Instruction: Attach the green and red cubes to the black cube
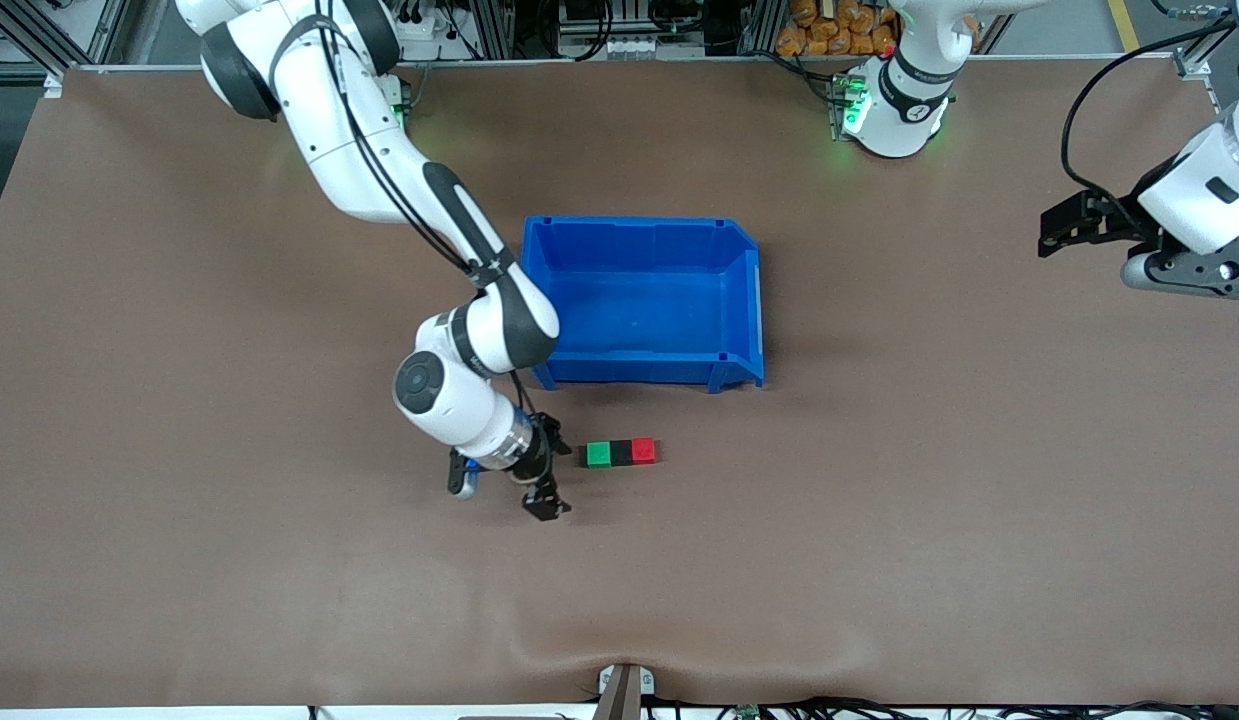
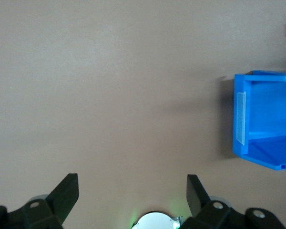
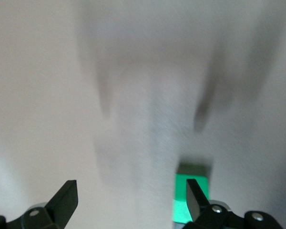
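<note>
While my left gripper [image 1: 1064,232] waits, fingers apart, at the upper right edge of the front frame over bare table [image 1: 179,400], my right gripper [image 1: 549,472] sits low, centre-left of frame, released & holding nothing; its fingers [image 3: 66,198] are spread. The green cube [image 1: 599,454], black cube [image 1: 621,452] & red cube [image 1: 643,451] lie touching in one row, approx. mid-frame, just beside the right gripper; black is between the other two. The blue bin [image 1: 749,300] stands above the row in frame, near it.
</note>
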